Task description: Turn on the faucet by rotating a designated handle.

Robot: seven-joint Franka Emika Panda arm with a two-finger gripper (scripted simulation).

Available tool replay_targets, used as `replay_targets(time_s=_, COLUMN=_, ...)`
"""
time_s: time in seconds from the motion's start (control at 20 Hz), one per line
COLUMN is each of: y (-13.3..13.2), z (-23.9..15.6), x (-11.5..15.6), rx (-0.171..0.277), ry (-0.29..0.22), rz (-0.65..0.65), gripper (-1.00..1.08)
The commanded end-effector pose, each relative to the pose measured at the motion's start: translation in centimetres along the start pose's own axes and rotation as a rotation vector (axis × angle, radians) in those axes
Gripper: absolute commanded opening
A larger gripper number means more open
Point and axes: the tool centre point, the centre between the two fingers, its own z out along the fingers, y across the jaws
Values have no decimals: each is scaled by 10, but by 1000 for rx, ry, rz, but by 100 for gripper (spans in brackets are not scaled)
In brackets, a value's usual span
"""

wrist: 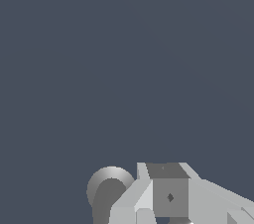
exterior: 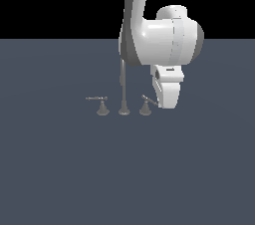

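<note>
Gripper (exterior: 160, 103) low over the dark blue-grey floor (exterior: 124, 169), hanging from the white arm (exterior: 164, 40) that comes down from the top of the exterior view. Its white hand body covers the fingertips from this side; cannot tell whether the jaws stand apart or together. Wrist view is no help on this: it shows only grey-white blocky parts of the hand and a rounded grey cylinder (wrist: 106, 191) at the frame edge, the rest plain floor. Faucet (exterior: 123, 89) stands on the floor near the middle of the exterior view: tall thin spout rising from a flared base, its top hidden behind the arm. Two low levers on cone bases flank it. The one on the exterior view's right, the handle (exterior: 148, 101), slants up and away from the gripper, showing whitish glints; its lower end lies just beside or touching the gripper's lower edge, contact not resolvable. The twin lever (exterior: 96, 98) on the exterior view's left lies horizontal, duller grey, well apart from the gripper.
</note>
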Motion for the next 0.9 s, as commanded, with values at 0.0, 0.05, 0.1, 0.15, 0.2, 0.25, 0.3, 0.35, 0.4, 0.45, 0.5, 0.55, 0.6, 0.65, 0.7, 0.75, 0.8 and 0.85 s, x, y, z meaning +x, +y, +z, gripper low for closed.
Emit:
replay_targets(time_s=0.0, y=10, z=5, x=-23, rx=-15, ry=-9, rz=-20, gripper=-100)
replay_targets(time_s=0.05, y=12, z=5, x=-28, rx=-16, ry=-10, rz=-21, gripper=-100)
replay_targets(time_s=0.1, y=15, z=5, x=-33, rx=-17, ry=-11, rz=-23, gripper=-100)
replay_targets(time_s=0.15, y=17, z=5, x=-38, rx=-18, ry=-12, rz=-25, gripper=-100)
replay_targets(time_s=0.2, y=20, z=5, x=-43, rx=-19, ry=-13, rz=-27, gripper=-100)
replay_targets(time_s=0.25, y=20, z=5, x=-43, rx=-19, ry=-13, rz=-27, gripper=-100)
replay_targets(time_s=0.3, y=15, z=2, x=-14, rx=-10, ry=5, rz=10, gripper=-100)
replay_targets(time_s=0.35, y=14, z=2, x=-21, rx=-11, ry=3, rz=6, gripper=-100)
replay_targets(time_s=0.4, y=13, z=3, x=-29, rx=-12, ry=1, rz=2, gripper=-100)
replay_targets(time_s=0.45, y=12, z=3, x=-37, rx=-13, ry=0, rz=-2, gripper=-100)
replay_targets(time_s=0.5, y=11, z=4, x=-44, rx=-14, ry=-2, rz=-6, gripper=-100)
replay_targets(time_s=0.55, y=10, z=4, x=-52, rx=-15, ry=-4, rz=-10, gripper=-100)
replay_targets(time_s=0.6, y=9, z=4, x=-59, rx=-16, ry=-6, rz=-13, gripper=-100)
replay_targets(time_s=0.65, y=8, z=4, x=-66, rx=-17, ry=-8, rz=-17, gripper=-100)
replay_targets(time_s=0.7, y=7, z=5, x=-74, rx=-18, ry=-10, rz=-21, gripper=-100)
replay_targets(time_s=0.75, y=6, z=5, x=-81, rx=-19, ry=-12, rz=-25, gripper=-100)
replay_targets(time_s=0.8, y=5, z=5, x=-87, rx=-20, ry=-13, rz=-27, gripper=-100)
replay_targets(time_s=0.85, y=5, z=5, x=-87, rx=-20, ry=-13, rz=-27, gripper=-100)
